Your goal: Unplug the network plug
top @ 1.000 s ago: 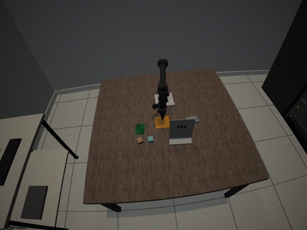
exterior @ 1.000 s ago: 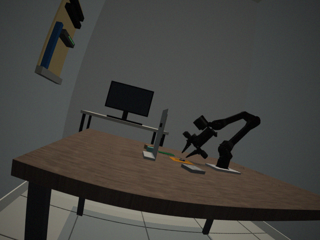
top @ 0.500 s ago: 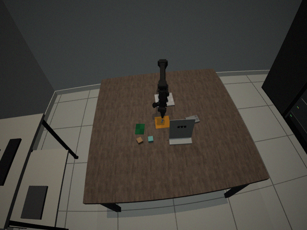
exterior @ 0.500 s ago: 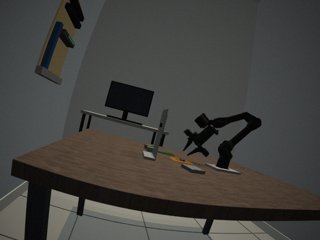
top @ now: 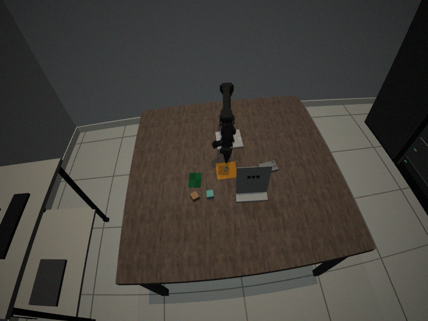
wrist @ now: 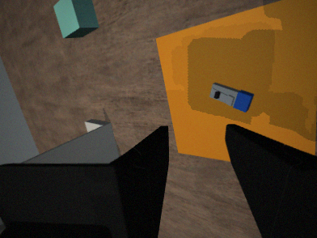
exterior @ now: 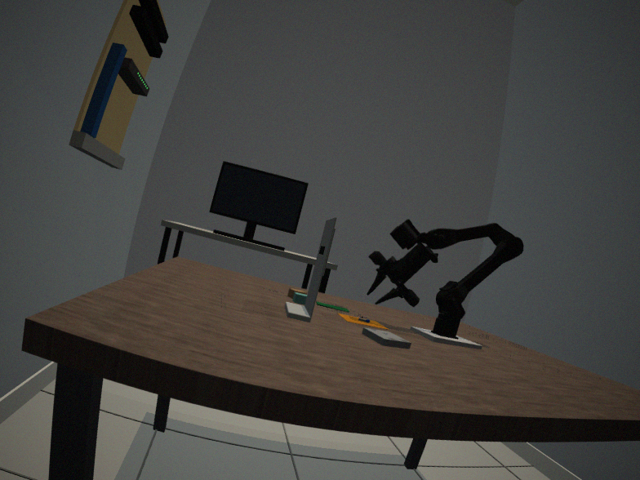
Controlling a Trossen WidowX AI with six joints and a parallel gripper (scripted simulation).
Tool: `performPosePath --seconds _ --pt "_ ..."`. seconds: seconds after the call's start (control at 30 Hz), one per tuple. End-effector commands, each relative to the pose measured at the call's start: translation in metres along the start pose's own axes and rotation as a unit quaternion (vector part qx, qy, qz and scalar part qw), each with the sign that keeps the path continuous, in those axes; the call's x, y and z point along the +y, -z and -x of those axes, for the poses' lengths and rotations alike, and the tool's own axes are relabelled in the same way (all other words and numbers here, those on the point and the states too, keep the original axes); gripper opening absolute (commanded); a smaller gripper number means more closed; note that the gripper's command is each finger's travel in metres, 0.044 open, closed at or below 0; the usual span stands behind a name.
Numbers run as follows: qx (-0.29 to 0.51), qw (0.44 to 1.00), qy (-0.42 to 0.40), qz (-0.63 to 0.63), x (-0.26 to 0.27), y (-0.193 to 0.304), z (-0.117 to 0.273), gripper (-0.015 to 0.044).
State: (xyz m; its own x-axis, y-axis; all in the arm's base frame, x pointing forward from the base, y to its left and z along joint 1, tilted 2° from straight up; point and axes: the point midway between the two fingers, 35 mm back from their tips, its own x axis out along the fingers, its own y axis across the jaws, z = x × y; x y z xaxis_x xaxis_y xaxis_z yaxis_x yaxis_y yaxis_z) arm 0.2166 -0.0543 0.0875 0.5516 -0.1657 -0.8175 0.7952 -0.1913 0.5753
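From the top, the plug (top: 225, 169) (exterior: 364, 319) (wrist: 231, 97) lies inside the orange square (top: 221, 175) (exterior: 347, 317) (wrist: 210, 142), its details too small to make out; the panel (top: 253, 184) (exterior: 320, 268) shows three dark openings. From outside, the pincer (top: 226, 161) (exterior: 371, 299) (wrist: 196, 133) hangs above the table (top: 248, 238) (exterior: 232, 331) (wrist: 133, 73), partly open, holding nothing. The wrist view cuts off the square but shows the plug's blue end and grey body; no writing is readable

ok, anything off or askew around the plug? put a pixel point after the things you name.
Nothing looks wrong. The plug (top: 226, 169) (exterior: 364, 319) (wrist: 231, 97) lies at an angle but wholly inside the orange square (top: 221, 175) (exterior: 376, 325) (wrist: 174, 121), with the fingers (exterior: 371, 299) open above it.
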Motion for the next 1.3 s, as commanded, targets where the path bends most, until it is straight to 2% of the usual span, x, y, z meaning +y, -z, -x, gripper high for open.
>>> performPosePath --seconds 0.0,1.27 --pt "-0.003 1.000 -0.002 -0.002 0.004 -0.001 0.005 0.0156" --pt "-0.002 1.000 -0.002 -0.002 0.028 -0.001 0.049 0.0156"
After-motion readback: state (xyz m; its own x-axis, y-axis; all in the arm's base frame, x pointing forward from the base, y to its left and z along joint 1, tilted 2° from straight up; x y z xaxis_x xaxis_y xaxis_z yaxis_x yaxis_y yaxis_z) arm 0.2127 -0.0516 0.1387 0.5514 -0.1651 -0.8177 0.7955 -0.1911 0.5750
